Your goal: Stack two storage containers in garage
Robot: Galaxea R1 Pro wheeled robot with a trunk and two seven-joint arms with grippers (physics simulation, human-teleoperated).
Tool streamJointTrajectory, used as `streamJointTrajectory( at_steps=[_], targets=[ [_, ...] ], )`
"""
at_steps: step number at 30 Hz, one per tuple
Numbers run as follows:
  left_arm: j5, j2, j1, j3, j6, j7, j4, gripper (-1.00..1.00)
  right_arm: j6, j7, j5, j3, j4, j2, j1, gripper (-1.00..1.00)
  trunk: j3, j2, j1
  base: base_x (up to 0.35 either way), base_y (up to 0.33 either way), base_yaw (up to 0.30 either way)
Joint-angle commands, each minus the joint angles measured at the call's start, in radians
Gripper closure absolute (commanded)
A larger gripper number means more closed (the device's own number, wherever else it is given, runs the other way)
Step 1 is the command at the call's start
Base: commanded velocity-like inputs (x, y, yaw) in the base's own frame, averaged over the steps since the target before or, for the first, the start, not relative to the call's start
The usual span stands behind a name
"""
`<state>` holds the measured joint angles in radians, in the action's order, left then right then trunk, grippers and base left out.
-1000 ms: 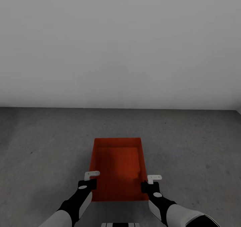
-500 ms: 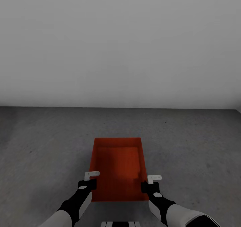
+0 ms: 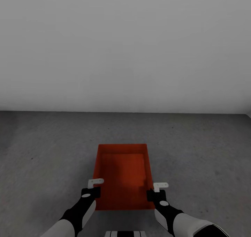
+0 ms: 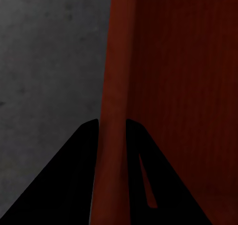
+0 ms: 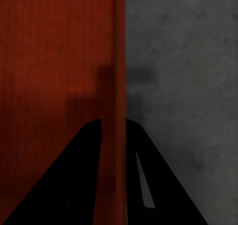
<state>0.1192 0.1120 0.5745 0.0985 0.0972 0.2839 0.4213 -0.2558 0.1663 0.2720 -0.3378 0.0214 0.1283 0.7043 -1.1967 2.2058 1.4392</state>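
One orange-red storage container [image 3: 122, 174] lies lengthwise in front of me over the dark grey concrete floor [image 3: 195, 149] of the garage. My left gripper [image 3: 94, 188] is shut on its left side wall near the near corner. In the left wrist view my left gripper [image 4: 111, 123] has that wall [image 4: 116, 61] pinched between its dark fingers. Opposite it, my right gripper [image 3: 158, 191] is shut on the right side wall; in the right wrist view my right gripper [image 5: 113, 121] straddles the wall [image 5: 119, 61]. I cannot tell whether the container rests on the floor or hangs just above it.
A plain pale grey wall [image 3: 125, 48] stands ahead, meeting the floor a short way beyond the container. Bare concrete spreads to the left [image 4: 44, 61] and right [image 5: 183, 61] of the box.
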Motion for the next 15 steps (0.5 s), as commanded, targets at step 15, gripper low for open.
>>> streamJointTrajectory(
  at_steps=[15],
  targets=[
    [-0.007, -0.031, 0.001, -0.031, 0.007, 0.014, 0.003, 1.0, -0.002, -0.005, 0.0, 0.027, 0.0, -0.001, 0.0, 1.0, -0.001, 0.0, 0.0, 0.0, 0.0, 0.0]
  ],
)
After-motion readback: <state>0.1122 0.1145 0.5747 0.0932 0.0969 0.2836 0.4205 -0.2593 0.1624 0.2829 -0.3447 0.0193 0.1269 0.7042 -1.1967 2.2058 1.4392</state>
